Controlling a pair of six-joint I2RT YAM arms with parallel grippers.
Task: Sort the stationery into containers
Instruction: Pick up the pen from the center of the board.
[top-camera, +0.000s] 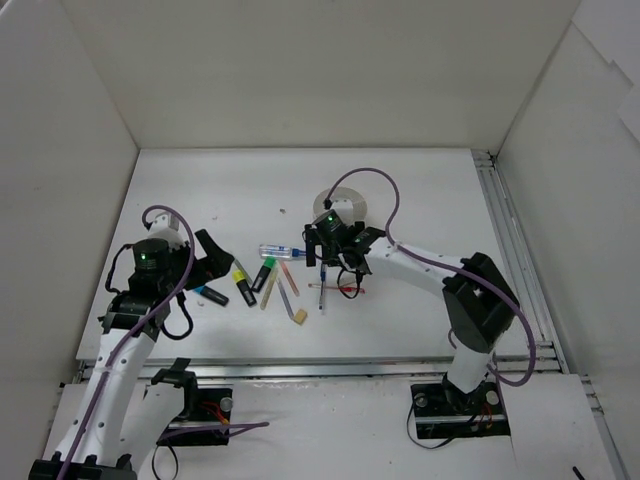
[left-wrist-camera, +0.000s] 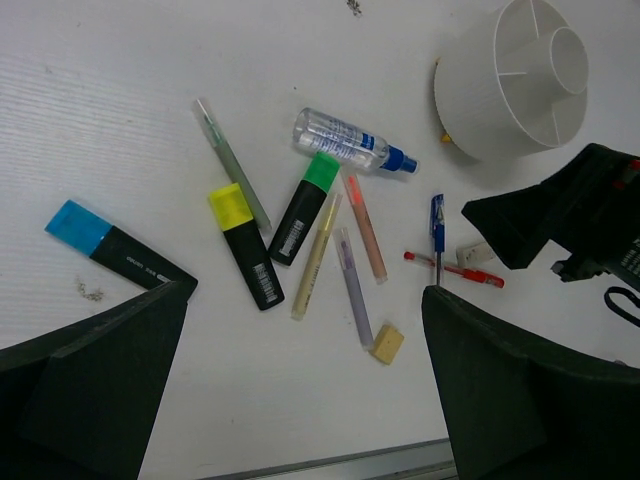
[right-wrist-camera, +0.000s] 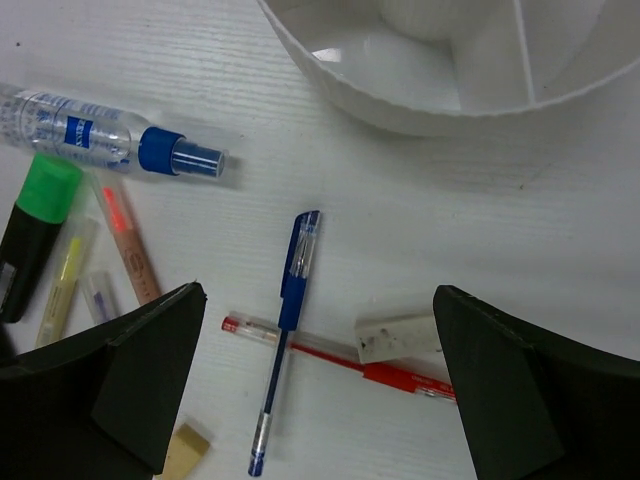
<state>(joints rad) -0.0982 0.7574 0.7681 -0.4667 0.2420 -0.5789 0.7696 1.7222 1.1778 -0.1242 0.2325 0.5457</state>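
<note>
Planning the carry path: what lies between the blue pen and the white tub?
Nothing. Only bare table separates the blue pen from the white tub, clearest in the right wrist view.

Highlighters (left-wrist-camera: 305, 210), thin pens (left-wrist-camera: 437, 225), a clear tube (left-wrist-camera: 345, 140) and a beige eraser (left-wrist-camera: 387, 343) lie scattered flat mid-frame; a divided white tub (left-wrist-camera: 480, 110) stands upper right.

**Both hands spread wide, holding nothing**

The left arm rises from its base with the elbow bent. Its left hand (top-camera: 207, 268) is angled toward the middle, fingers (left-wrist-camera: 100, 380) fully apart. The right arm folds in from the right side. Its right hand (top-camera: 338, 258) faces down, fingers (right-wrist-camera: 520, 390) likewise wide apart and gripping nothing.
</note>
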